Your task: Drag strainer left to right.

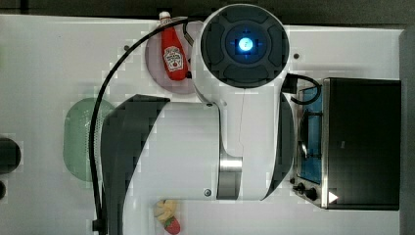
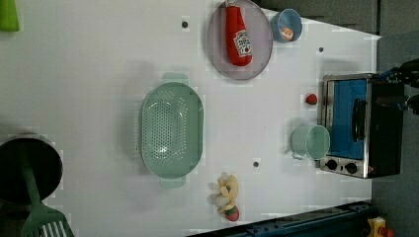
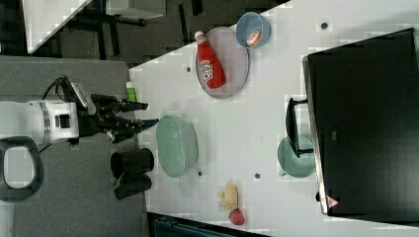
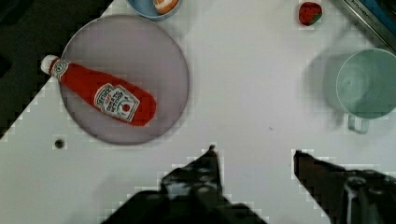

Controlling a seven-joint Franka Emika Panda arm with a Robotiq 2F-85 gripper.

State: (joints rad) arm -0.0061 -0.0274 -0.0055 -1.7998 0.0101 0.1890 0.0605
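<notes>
Waiting untouched, the strainer (image 2: 172, 129) sits on the white surface (image 2: 99, 59) left of centre in the left view. The gripper (image 3: 141, 114) hovers apart from it, fingers (image 4: 205, 170) spread and empty. By my reading, the whole drag remains undone.

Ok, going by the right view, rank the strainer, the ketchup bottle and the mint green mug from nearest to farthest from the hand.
1. Strainer: just off the open hand, on the right view's left.
2. Ketchup bottle: on the plate, higher up.
3. Mint green mug: far right, beside the toaster oven.
</notes>
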